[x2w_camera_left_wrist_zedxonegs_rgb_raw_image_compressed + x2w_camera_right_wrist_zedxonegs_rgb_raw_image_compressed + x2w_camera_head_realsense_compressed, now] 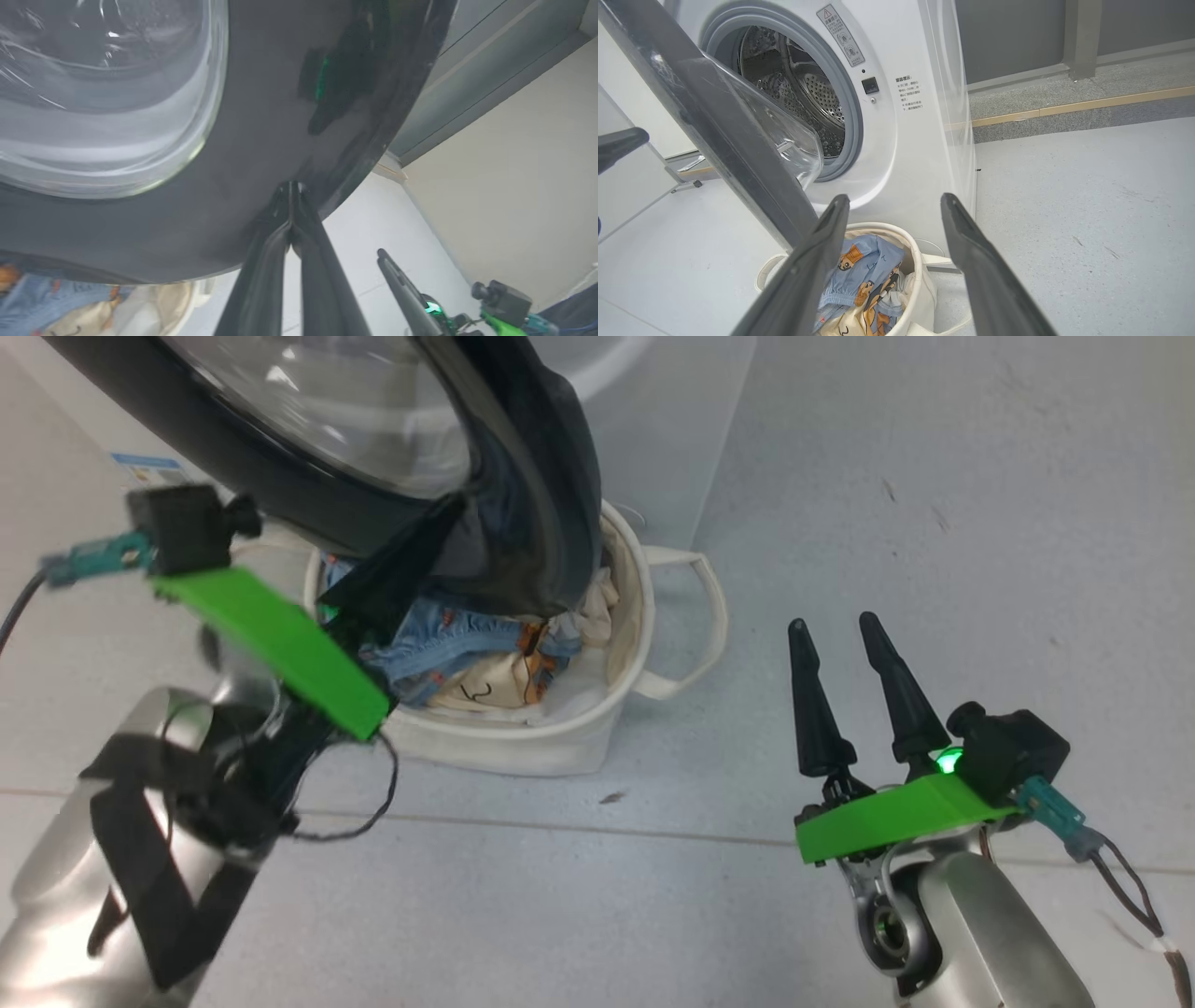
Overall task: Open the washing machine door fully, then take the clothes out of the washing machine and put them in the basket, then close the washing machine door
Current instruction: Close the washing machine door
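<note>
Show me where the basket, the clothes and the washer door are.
basket (523,751), head view, front wall.
clothes (864,261), right wrist view, blue garment on top.
door (261,116), left wrist view, glossy black ring.

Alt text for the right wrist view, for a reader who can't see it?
A white washer with its black-ringed door swung open, steel drum exposed; on the floor below, a cream basket holds blue and cream bear-print clothes. The open right gripper points at the basket.
</note>
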Controlling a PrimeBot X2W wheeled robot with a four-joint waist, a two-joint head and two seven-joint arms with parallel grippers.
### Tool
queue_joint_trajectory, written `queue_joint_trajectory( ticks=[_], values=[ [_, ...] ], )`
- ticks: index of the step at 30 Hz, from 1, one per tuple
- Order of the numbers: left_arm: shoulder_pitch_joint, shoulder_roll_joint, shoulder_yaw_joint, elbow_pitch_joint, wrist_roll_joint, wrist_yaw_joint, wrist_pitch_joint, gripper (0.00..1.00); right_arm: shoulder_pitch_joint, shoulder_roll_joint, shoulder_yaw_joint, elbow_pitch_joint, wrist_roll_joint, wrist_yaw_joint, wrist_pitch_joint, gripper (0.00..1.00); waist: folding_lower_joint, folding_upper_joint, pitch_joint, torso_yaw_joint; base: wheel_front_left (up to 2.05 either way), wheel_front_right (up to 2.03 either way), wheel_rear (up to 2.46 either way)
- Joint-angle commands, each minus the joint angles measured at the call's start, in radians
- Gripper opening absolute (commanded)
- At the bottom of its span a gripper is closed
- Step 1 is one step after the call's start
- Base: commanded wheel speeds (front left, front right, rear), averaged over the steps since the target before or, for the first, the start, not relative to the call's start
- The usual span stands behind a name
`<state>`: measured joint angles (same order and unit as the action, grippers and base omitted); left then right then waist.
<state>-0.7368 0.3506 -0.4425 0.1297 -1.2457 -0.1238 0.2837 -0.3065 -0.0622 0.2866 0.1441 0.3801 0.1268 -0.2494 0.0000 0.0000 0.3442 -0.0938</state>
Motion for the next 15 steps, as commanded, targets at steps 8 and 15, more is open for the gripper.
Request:
queue_joint_trajectory(
  ticks=[8,15],
  values=[
    [0.121,0.152,-0.05,0.047,0.335,0.012,-0.347,0.0,0.038,0.012,0.024,-0.038,-0.019,0.004,-0.012,1.0,0.0,0.0,-0.143,0.086,0.0,0.0,0.0],
    [0.261,0.159,-0.092,0.096,0.529,0.146,-0.506,0.0,0.093,0.012,0.039,-0.04,-0.028,0.004,-0.012,1.0,0.0,0.0,-0.237,0.15,0.0,0.0,0.0]
  ],
)
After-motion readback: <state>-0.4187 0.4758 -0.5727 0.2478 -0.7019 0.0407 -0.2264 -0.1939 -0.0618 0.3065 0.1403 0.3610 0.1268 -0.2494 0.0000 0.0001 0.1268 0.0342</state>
